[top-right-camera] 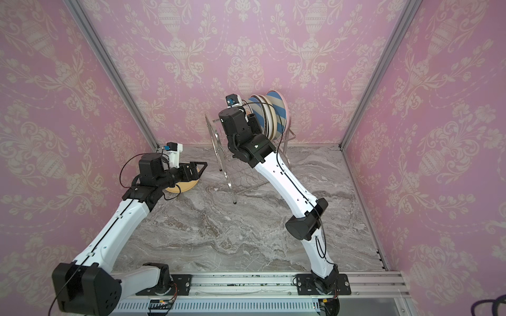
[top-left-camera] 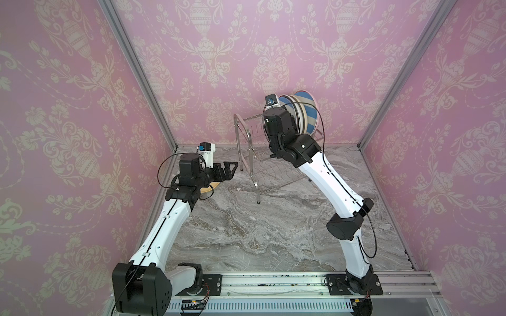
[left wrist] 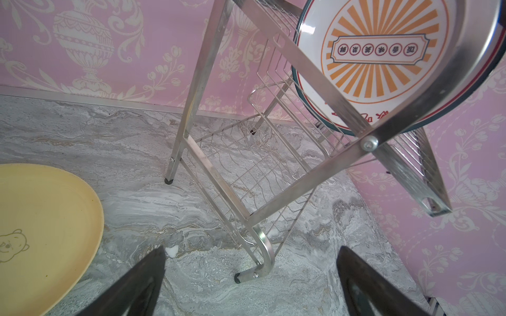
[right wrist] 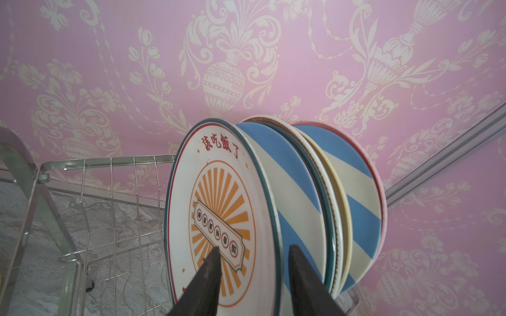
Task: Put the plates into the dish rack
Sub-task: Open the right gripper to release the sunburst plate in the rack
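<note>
Right now your right gripper (right wrist: 254, 247) sits at the upper tier of the dish rack (left wrist: 193, 109). Its jaws are parted on either side of the rim of the sunburst plate (right wrist: 219, 191), with one finger across the printed face and one behind the rim. Whether either finger touches the plate cannot be told from the wrist view. That plate stands on edge in the rack's upper tier, nearest your gripper in a tight row of plates. A blue-white striped plate (right wrist: 287, 186) is directly behind it, and a second striped plate (right wrist: 358, 197), with a pink rim, is last. Your left gripper (left wrist: 252, 247) hangs wide open, holding nothing, just left of the rack's legs above the marble table (top-left-camera: 260, 232). The yellow plate (left wrist: 46, 219) lies flat on the table, left of the rack and apart from it.
</note>
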Robot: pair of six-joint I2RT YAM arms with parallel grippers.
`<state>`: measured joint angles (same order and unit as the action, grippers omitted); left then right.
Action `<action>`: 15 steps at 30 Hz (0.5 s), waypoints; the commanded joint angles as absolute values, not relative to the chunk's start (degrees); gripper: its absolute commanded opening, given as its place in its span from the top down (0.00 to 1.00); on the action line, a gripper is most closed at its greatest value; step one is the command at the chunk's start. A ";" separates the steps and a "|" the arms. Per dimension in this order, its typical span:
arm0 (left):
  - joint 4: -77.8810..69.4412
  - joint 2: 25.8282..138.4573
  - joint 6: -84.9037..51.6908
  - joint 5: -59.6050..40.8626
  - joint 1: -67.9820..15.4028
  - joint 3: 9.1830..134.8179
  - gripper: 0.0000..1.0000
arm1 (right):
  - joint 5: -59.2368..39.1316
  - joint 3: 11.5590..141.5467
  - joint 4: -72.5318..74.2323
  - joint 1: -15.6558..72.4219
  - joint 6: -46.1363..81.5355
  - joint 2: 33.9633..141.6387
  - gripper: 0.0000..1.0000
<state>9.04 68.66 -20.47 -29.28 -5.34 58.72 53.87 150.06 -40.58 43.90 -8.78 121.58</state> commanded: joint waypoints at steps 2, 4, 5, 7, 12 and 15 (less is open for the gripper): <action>10.20 66.98 -20.04 -28.02 -4.75 58.49 0.01 | 55.04 151.15 -39.31 44.34 -10.87 118.83 0.57; 10.71 66.88 -20.00 -27.30 -4.66 58.56 0.01 | 55.55 151.13 -38.73 44.56 -11.82 118.35 0.56; 11.12 66.83 -19.87 -26.85 -4.57 58.64 0.01 | 55.77 151.11 -38.38 44.80 -12.44 118.15 0.54; 12.52 67.09 -19.47 -25.48 -4.24 59.29 0.01 | 56.39 151.15 -37.68 45.07 -13.70 117.56 0.50; 15.88 67.88 -18.11 -22.29 -2.45 61.57 0.01 | 56.63 150.59 -38.81 45.39 -13.40 114.96 0.40; 18.07 68.61 -16.96 -21.00 -1.22 63.21 0.01 | 55.58 147.48 -39.12 45.39 -11.86 111.75 0.34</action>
